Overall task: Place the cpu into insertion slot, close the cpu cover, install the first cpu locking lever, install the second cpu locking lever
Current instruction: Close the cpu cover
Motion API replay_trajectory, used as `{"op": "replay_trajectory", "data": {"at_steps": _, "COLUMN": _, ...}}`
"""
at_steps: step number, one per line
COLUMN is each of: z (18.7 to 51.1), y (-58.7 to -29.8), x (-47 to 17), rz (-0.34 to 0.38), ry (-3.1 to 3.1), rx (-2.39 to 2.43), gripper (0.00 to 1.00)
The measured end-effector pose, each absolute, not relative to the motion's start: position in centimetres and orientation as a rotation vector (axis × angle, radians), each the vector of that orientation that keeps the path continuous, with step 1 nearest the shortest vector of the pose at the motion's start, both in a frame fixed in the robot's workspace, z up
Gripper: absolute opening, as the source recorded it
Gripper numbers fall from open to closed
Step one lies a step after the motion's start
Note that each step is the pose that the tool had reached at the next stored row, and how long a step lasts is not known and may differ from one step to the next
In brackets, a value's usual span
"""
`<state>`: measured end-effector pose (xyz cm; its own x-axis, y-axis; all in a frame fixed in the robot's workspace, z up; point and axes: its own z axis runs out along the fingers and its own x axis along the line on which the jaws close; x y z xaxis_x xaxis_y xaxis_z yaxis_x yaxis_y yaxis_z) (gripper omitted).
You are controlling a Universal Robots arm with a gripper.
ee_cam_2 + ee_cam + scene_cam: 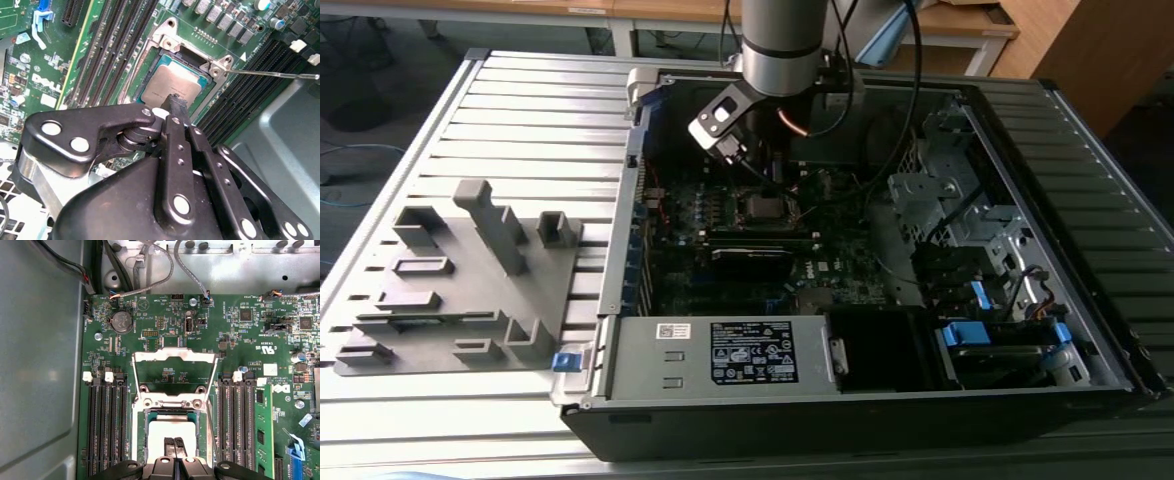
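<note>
End effector [176, 101], pinched narrow, angled down w/ tips prob. touching cpu [166, 82].

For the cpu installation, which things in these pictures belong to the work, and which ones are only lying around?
Belong to the job: gripper, shut, at the cpu; insertion slot holding it; cpu cover, raised open; locking lever.
Only lying about: memory slots; coin battery; grey fixture plate; power supply.

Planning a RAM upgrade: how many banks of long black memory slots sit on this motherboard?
2. One bank lies along one side of the cpu, the other bank along the opposite side. The gripper covers some board, so others may be hidden.
</note>
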<state>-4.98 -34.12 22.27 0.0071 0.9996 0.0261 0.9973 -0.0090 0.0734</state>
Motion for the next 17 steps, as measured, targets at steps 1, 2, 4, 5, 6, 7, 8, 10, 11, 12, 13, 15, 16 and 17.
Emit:
{"op": "replay_trajectory", "data": {"at_steps": 1, "z": 22.29, "y": -34.12, "x": -4.98, "rz": 0.109, "ry": 2.187, "rx": 2.205, "gripper": 0.11}}
{"op": "replay_trajectory", "data": {"at_steps": 2, "z": 22.33, "y": -34.12, "x": -4.98, "rz": 0.109, "ry": 2.187, "rx": 2.205, "gripper": 0.11}}
{"op": "replay_trajectory", "data": {"at_steps": 4, "z": 22.34, "y": -34.12, "x": -4.98, "rz": 0.109, "ry": 2.187, "rx": 2.205, "gripper": 0.11}}
{"op": "replay_trajectory", "data": {"at_steps": 5, "z": 22.37, "y": -34.12, "x": -4.98, "rz": 0.108, "ry": 2.187, "rx": 2.205, "gripper": 0.11}}
{"op": "replay_trajectory", "data": {"at_steps": 6, "z": 22.42, "y": -34.13, "x": -4.98, "rz": 0.108, "ry": 2.187, "rx": 2.205, "gripper": 0.11}}
{"op": "replay_trajectory", "data": {"at_steps": 7, "z": 22.46, "y": -34.12, "x": -4.98, "rz": 0.109, "ry": 2.187, "rx": 2.205, "gripper": 0.11}}
{"op": "replay_trajectory", "data": {"at_steps": 8, "z": 22.53, "y": -34.12, "x": -4.98, "rz": 0.109, "ry": 2.187, "rx": 2.205, "gripper": 0.11}}
{"op": "replay_trajectory", "data": {"at_steps": 10, "z": 22.68, "y": -34.12, "x": -4.98, "rz": 0.109, "ry": 2.187, "rx": 2.205, "gripper": 0.11}}
{"op": "replay_trajectory", "data": {"at_steps": 11, "z": 22.75, "y": -34.12, "x": -4.98, "rz": 0.109, "ry": 2.187, "rx": 2.205, "gripper": 0.11}}
{"op": "replay_trajectory", "data": {"at_steps": 12, "z": 22.77, "y": -34.12, "x": -4.98, "rz": 0.109, "ry": 2.187, "rx": 2.205, "gripper": 0.11}}
{"op": "replay_trajectory", "data": {"at_steps": 13, "z": 22.77, "y": -34.12, "x": -4.98, "rz": 0.109, "ry": 2.187, "rx": 2.205, "gripper": 0.11}}
{"op": "replay_trajectory", "data": {"at_steps": 15, "z": 22.78, "y": -34.12, "x": -4.98, "rz": 0.109, "ry": 2.187, "rx": 2.205, "gripper": 0.11}}
{"op": "replay_trajectory", "data": {"at_steps": 16, "z": 22.79, "y": -34.12, "x": -4.98, "rz": 0.109, "ry": 2.187, "rx": 2.205, "gripper": 0.11}}
{"op": "replay_trajectory", "data": {"at_steps": 17, "z": 22.8, "y": -34.12, "x": -4.98, "rz": 0.109, "ry": 2.187, "rx": 2.205, "gripper": 0.11}}
